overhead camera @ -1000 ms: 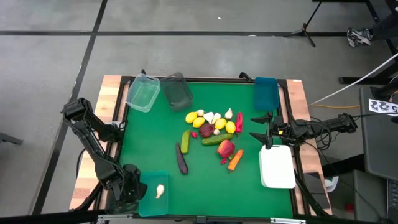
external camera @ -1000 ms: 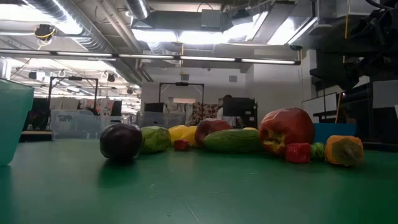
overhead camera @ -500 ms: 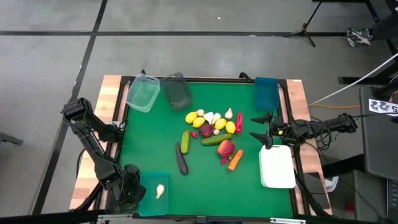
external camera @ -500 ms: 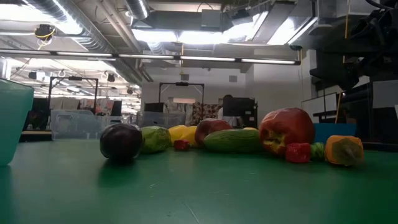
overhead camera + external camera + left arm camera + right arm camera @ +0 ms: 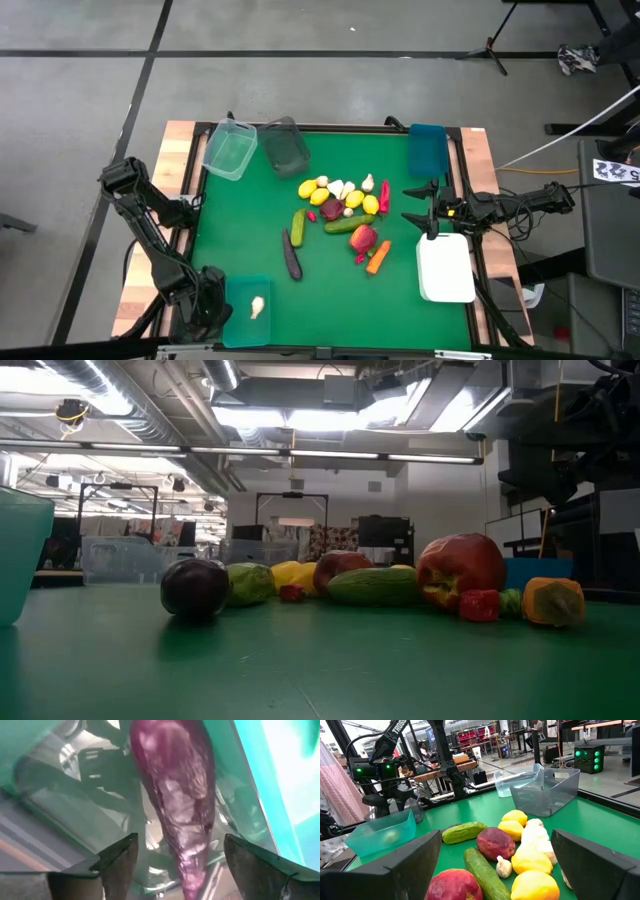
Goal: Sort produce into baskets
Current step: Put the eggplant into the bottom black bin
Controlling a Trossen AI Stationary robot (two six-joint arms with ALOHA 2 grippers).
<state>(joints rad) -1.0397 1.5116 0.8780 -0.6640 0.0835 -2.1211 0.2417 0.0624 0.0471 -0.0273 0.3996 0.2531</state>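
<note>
At the table's near left corner my left gripper (image 5: 210,303) points down beside the teal basket (image 5: 247,288), which holds a white garlic bulb (image 5: 258,307). In the left wrist view a dark purple eggplant (image 5: 175,795) lies between the open fingers of my left gripper (image 5: 175,865), apart from both, in a see-through grey basket left of the teal one. The gripper hides this eggplant in the high view. The other produce (image 5: 345,205) lies heaped mid-table. My right gripper (image 5: 416,207) waits open at the right edge, level, facing the heap (image 5: 520,850).
A second eggplant (image 5: 291,255) lies alone left of the heap, and a carrot (image 5: 378,258) lies on its right. A clear basket (image 5: 230,150), a grey one (image 5: 285,145) and a blue one (image 5: 427,150) stand along the far edge. A white tray (image 5: 445,268) sits near right.
My left gripper has rolled a little about its own pointing line, staying in place at the teal basket. The produce on the table has not moved.
</note>
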